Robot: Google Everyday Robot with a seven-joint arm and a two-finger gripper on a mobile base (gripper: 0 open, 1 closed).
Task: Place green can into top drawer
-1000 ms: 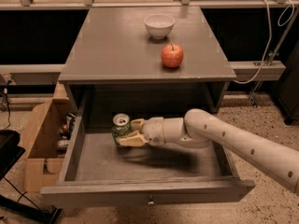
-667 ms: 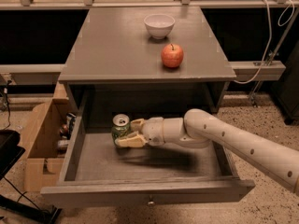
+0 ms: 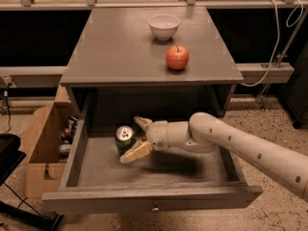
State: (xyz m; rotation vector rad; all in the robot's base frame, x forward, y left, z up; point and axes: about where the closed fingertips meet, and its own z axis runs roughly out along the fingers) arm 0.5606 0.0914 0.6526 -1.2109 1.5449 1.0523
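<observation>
The green can (image 3: 125, 137) stands upright on the floor of the pulled-out top drawer (image 3: 144, 195), left of its middle. My gripper (image 3: 130, 140) reaches into the drawer from the right on a white arm. Its two tan fingers are spread, one behind the can and one (image 3: 135, 153) in front of it. The fingers flank the can's right side with a gap showing, so the gripper is open.
A red apple (image 3: 177, 57) and a white bowl (image 3: 163, 26) sit on the cabinet top (image 3: 115, 52). A tan cardboard box (image 3: 41, 143) with items inside stands on the floor against the drawer's left side. A white cable (image 3: 276, 37) hangs at right.
The fingers have spread apart from the can, which has settled down to stand on the drawer floor. The arm has hardly moved.
</observation>
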